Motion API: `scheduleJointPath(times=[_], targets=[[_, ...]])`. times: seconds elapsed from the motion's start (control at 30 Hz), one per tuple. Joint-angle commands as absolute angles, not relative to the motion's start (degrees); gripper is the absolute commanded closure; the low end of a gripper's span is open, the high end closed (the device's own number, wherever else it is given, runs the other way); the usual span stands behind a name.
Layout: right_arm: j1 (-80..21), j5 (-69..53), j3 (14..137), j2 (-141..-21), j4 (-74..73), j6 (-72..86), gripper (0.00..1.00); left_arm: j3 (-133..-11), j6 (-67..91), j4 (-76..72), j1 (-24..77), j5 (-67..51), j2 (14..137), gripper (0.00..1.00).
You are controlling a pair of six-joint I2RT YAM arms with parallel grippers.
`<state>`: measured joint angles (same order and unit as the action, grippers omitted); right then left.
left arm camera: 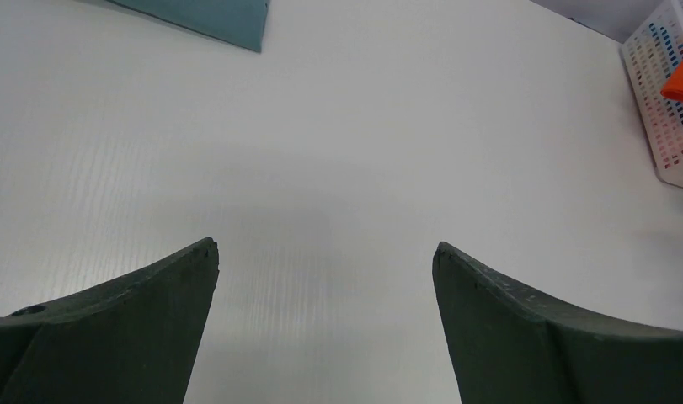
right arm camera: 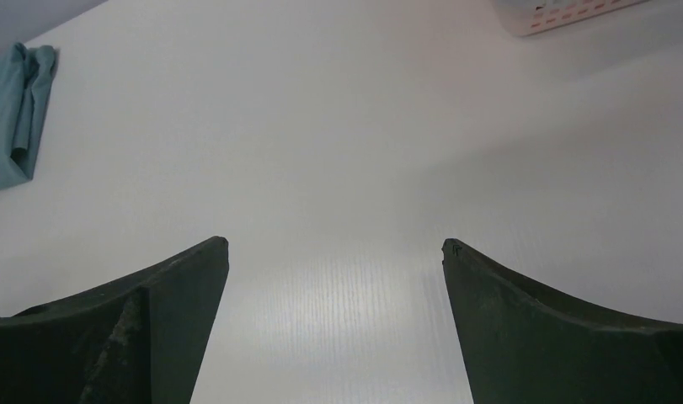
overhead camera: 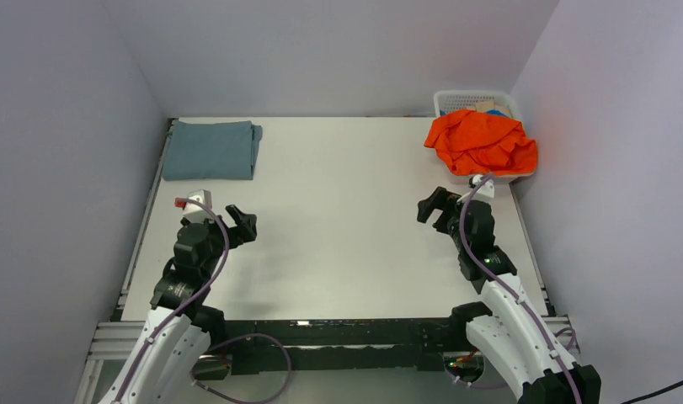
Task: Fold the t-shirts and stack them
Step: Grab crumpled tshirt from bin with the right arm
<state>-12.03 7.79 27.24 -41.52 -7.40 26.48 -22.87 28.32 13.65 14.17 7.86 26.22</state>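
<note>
Nearest you, the left claw (left arm camera: 325,252) and right claw (right arm camera: 335,248) hang spread apart and empty over the bench (overhead camera: 346,210); the grey-blue shirt (overhead camera: 213,150) lies folded far-left, while the orange shirt (overhead camera: 482,143) sits crumpled on the basket (overhead camera: 456,99), perhaps with another beneath.

Your table (overhead camera: 346,210) is plain white, with a faint fine ribbed grain showing up close. The basket (overhead camera: 468,94) is white lattice, and small blue and orange flecks show through its wall. The orange shirt (overhead camera: 481,141) heaped in the basket is a bright, unpatterned orange. Far left of the basket, the grey-blue shirt (overhead camera: 211,150) is muted and plain. The left gripper (left arm camera: 325,247) and right gripper (right arm camera: 336,242) are matt black. The arms (overhead camera: 506,320) are white and black, with purple cables (overhead camera: 222,252).
</note>
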Motion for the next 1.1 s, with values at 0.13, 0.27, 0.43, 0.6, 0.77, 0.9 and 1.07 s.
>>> scheduleJointPath(times=[0.13,0.27,0.43,0.6,0.77,0.9,1.07], targets=[[-11.87,8.06,30.88,-46.28,5.22,27.55,0.00,-23.01,29.67,12.22,14.38,7.46,26.47,0.01],[-11.83,13.10,41.68,-56.76,1.14,26.37,0.00,-24.27,29.07,13.47,14.39,8.65,26.86,0.01],[-7.31,16.45,59.20,-72.89,-7.35,22.97,0.00,-23.47,29.38,13.24,14.34,9.19,27.20,0.01],[1.43,13.46,74.83,-89.55,-14.67,22.58,0.00,-24.32,28.71,13.44,14.40,10.83,28.21,0.01],[7.18,18.21,87.51,-103.90,-19.37,24.14,0.01,-24.02,28.64,12.49,14.41,10.52,30.07,0.01],[8.68,24.30,95.49,-112.22,-21.72,23.48,0.02,-24.68,28.46,13.22,14.41,11.58,30.99,0.01],[10.06,27.58,96.94,-117.80,-16.34,21.86,0.09,-24.25,28.46,12.20,14.40,11.31,31.27,0.01]])
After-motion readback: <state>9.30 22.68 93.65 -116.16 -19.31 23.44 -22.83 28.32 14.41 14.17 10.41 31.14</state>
